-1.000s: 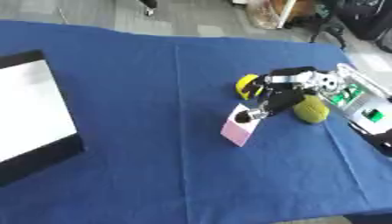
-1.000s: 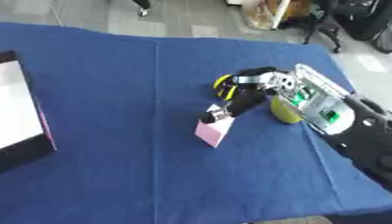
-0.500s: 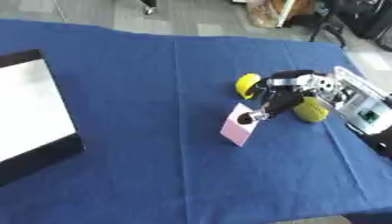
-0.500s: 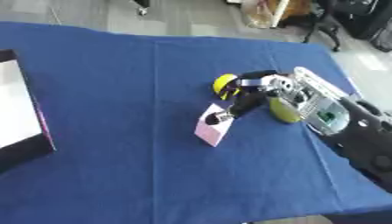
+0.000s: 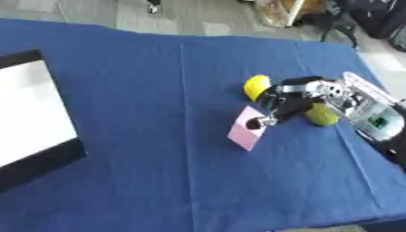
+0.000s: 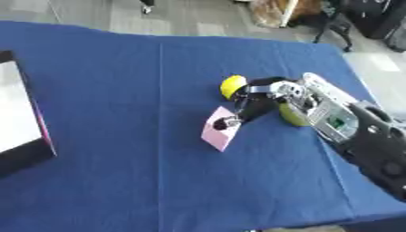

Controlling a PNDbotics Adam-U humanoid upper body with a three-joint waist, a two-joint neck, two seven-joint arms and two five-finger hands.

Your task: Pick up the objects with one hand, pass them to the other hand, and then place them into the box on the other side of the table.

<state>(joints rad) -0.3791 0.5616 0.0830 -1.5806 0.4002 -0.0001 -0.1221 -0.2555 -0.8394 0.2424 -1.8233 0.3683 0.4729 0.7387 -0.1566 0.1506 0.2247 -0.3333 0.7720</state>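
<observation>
Pink block (image 5: 246,131) — right hand (image 5: 287,102) reaching down, fingertips touching it.

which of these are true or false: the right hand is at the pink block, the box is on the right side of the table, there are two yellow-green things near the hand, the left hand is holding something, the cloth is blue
1. The right hand is at the pink block: true; its fingertips are on the block's upper end.
2. The box is on the right side: false; it lies at the left edge.
3. Two yellowish things lie near the hand: true; a yellow ball and a yellow-green ball.
4. The left hand holds something: false; it shows in neither view.
5. The cloth is blue: true.
</observation>
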